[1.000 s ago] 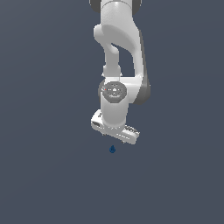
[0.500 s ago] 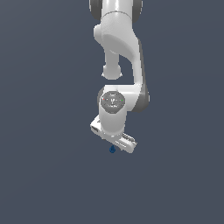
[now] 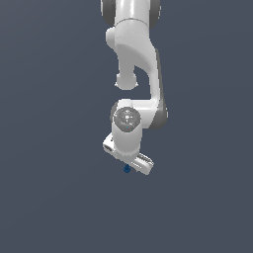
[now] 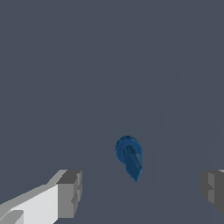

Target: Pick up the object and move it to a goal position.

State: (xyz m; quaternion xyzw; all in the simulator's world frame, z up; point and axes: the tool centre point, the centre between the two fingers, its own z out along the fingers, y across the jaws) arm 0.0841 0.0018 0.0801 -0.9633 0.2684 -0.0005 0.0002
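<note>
While the arm [image 3: 136, 59] hangs low over the gray floor [image 3: 49, 197], the job is only just starting. The blob [image 3: 127, 169] is not picked up yet. It lies on the floor, right under the white claw [image 3: 132, 167], and in the exterior view only a tiny blue dot peeks out below the claw's edge.

In the wrist view the blob [image 4: 129, 156] looks like a small blue drop with a round end and a pointy end. It sits between the two gray fingertips [image 4: 70, 193], with the other tip at the far edge of the picture. The claw [image 4: 140, 192] is spread wide, and neither tip touches the blob. The blob looks a bit nearer to the first tip than to the other one.

What is left, I think: go down a little more, pinch the blob, lift it, and carry it to the goal.

Some things are hard to see. No goal mark shows in either picture, so I cannot tell where the blob must go. One fingertip is cut off by the picture's edge. From the exterior view the fingertips are hidden behind the claw body, so I cannot tell how close they are to the floor.
</note>
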